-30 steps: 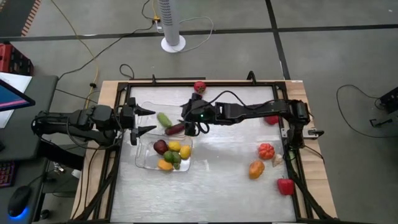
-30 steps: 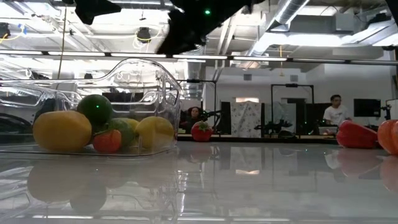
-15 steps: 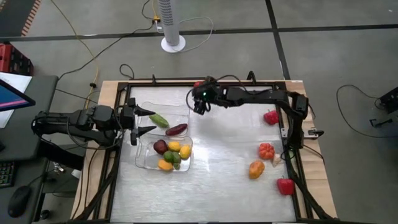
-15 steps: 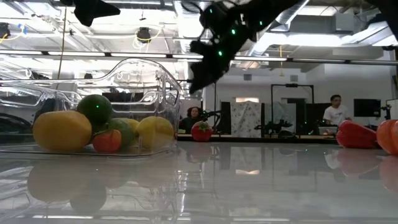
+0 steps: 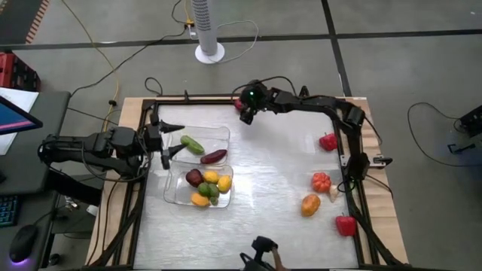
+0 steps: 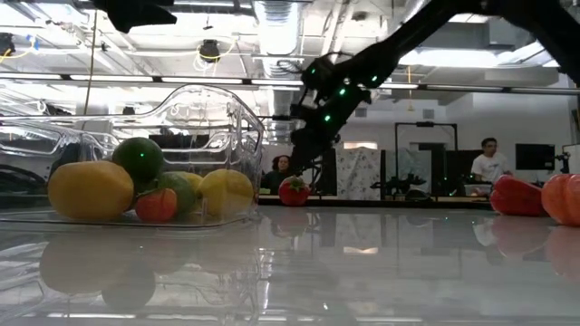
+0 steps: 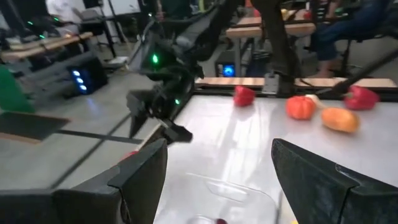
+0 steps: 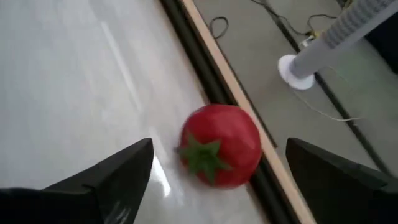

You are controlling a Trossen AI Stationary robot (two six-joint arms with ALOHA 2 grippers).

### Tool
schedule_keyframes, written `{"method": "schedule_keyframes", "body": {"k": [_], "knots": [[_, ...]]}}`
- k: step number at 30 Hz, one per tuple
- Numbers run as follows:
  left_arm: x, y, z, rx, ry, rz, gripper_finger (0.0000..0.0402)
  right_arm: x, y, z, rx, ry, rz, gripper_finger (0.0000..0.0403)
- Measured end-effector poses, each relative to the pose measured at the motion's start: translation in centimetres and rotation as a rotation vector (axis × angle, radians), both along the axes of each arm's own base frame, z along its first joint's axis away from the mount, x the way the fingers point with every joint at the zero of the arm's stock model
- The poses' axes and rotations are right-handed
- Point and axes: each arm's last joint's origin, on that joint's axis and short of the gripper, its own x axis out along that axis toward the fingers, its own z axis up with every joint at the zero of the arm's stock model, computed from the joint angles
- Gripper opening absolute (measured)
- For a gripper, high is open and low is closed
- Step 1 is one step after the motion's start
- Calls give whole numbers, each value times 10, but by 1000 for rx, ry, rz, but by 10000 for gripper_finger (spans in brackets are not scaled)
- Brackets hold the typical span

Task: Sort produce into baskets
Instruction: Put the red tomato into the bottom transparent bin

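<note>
Right hand (image 5: 242, 111) out at the far edge of the table (image 5: 271, 188), fingers spread wide and holding nothing, framing a red tomato (image 8: 221, 145) with a green stalk cap. Tomato down on the table surface, snug against the dark frame rail (image 8: 205, 81), between the two open fingers but untouched by either. Same tomato (image 6: 293, 191) visible far off in the low view, under the dark arm.

Left hand (image 5: 173, 141) parked at the left side, hovering over the near-left edge of the far basket (image 5: 222, 135), fingers apart and empty.

Far basket carrying a green cucumber (image 5: 192, 144) and a dark purple eggplant (image 5: 214, 156). Near basket (image 5: 175, 194) just beside it, packed with a dark red piece (image 5: 194, 178), yellow pieces (image 5: 218, 181), green ones (image 5: 208, 190) and an orange one (image 5: 199, 199).

Over on the right side of the table, well apart from both baskets: a red pepper (image 5: 327, 141), an orange-red tomato-like piece (image 5: 321, 181), a whitish piece (image 5: 335, 193) just beside it, an orange piece (image 5: 309, 205) and another red pepper (image 5: 346, 225).
</note>
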Motion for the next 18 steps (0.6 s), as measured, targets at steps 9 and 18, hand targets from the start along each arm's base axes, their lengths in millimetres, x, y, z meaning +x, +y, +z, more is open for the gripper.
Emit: {"method": "schedule_keyframes", "body": {"k": [9, 18], "knots": [[0, 1, 2, 47, 0, 15, 275, 25, -19, 13, 6, -14, 75, 398], [-1, 1, -3, 16, 32, 21, 275, 22, -58, -10, 171, 68, 7, 395]]}}
